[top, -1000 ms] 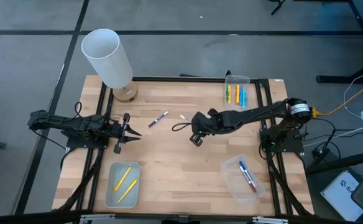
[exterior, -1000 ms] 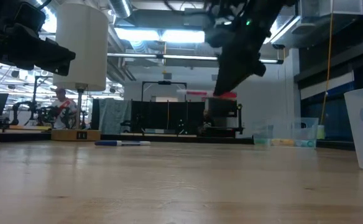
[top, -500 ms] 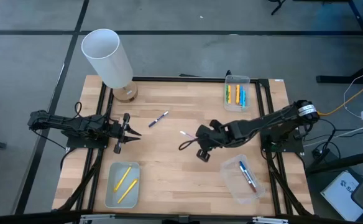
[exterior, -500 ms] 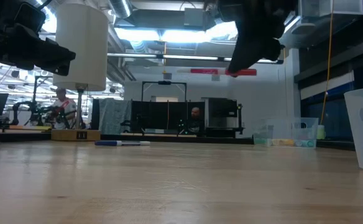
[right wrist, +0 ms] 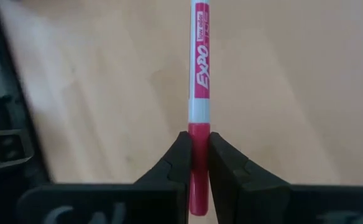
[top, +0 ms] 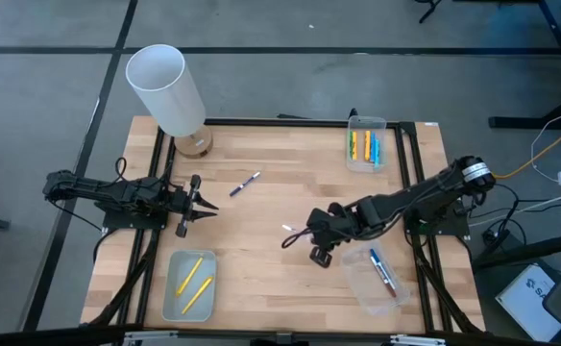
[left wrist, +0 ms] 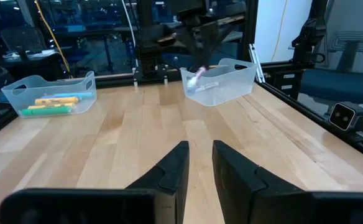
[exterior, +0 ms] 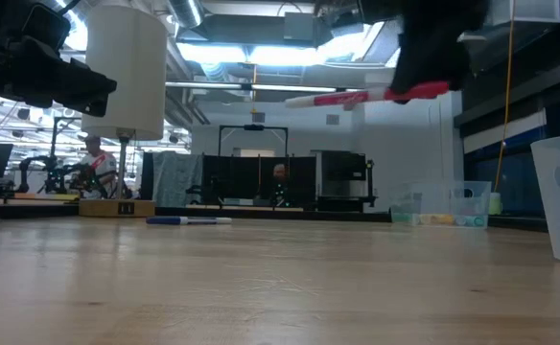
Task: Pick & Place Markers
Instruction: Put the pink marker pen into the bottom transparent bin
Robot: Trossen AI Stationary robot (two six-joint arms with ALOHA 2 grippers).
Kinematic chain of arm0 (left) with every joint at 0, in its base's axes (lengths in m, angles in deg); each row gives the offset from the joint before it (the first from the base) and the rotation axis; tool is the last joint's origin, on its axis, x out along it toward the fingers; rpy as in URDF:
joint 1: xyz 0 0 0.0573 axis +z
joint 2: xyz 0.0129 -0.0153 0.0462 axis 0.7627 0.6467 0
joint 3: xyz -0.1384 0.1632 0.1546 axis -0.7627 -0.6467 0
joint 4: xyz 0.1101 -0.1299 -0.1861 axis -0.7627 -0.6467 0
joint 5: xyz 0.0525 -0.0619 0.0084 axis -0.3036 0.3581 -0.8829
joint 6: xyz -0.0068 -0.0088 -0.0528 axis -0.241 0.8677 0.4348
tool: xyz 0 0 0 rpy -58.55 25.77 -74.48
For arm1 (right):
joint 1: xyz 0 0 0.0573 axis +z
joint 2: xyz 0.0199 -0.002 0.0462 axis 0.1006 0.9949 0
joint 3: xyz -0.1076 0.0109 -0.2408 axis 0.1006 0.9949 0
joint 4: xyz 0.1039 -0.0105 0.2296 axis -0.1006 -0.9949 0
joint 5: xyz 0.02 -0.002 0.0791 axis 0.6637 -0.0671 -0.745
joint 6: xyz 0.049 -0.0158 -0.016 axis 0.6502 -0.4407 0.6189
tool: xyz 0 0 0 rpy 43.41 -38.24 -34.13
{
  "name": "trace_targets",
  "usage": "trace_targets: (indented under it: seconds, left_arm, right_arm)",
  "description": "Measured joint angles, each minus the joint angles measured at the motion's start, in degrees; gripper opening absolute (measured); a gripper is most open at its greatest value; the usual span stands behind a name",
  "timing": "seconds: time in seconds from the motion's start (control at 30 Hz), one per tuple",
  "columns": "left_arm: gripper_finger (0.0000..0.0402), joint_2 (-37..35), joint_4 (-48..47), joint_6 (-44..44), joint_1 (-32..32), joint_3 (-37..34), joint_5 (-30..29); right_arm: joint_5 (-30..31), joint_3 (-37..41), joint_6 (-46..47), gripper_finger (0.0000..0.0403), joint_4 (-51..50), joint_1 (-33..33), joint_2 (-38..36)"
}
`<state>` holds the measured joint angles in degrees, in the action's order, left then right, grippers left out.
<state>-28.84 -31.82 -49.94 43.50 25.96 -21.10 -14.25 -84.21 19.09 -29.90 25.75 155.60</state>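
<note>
My right gripper (top: 304,234) hangs above the table's middle right, shut on a red marker (exterior: 357,98) that shows with white barrel in the right wrist view (right wrist: 200,62). A blue marker (top: 245,184) lies flat on the wood toward the far left. My left gripper (top: 202,203) waits at the table's left, level, with a narrow gap between its fingers (left wrist: 197,168) and nothing in it. My right gripper pinches the marker's red cap end (right wrist: 198,140) between its two fingers. The fingers slant down from the table's right side. The rest of the marker sticks out past the fingertips. It hangs about level (exterior: 318,100), lifted well clear of the table.
A clear tray (top: 365,146) at the far right holds yellow, orange and blue markers. A near-right tray (top: 357,279) holds a blue and a red one; a near-left tray (top: 170,288) holds two yellow ones. A tall white cylinder (top: 168,88) stands at the far left corner.
My right gripper has carried the red marker toward the table's near edge and a little to the right, turning as it went. The marker stays clear of the table in the hold and now shows about level in the low view.
</note>
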Motion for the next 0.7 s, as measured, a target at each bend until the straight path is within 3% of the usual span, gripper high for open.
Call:
trace_targets:
  seconds: [0.4,0.7]
  left_arm:
    - [0.0066,0.0,0.0,0.0,0.0,0.0,0.0]
    - [0.0070,0.0,0.0,0.0,0.0,0.0,0.0]
  right_arm:
    - [-11.9,0.0,10.0,0.0035,0.0,4.9,-0.9]
    - [-13.9,0.0,19.5,0.0035,-7.8,8.4,-4.5]
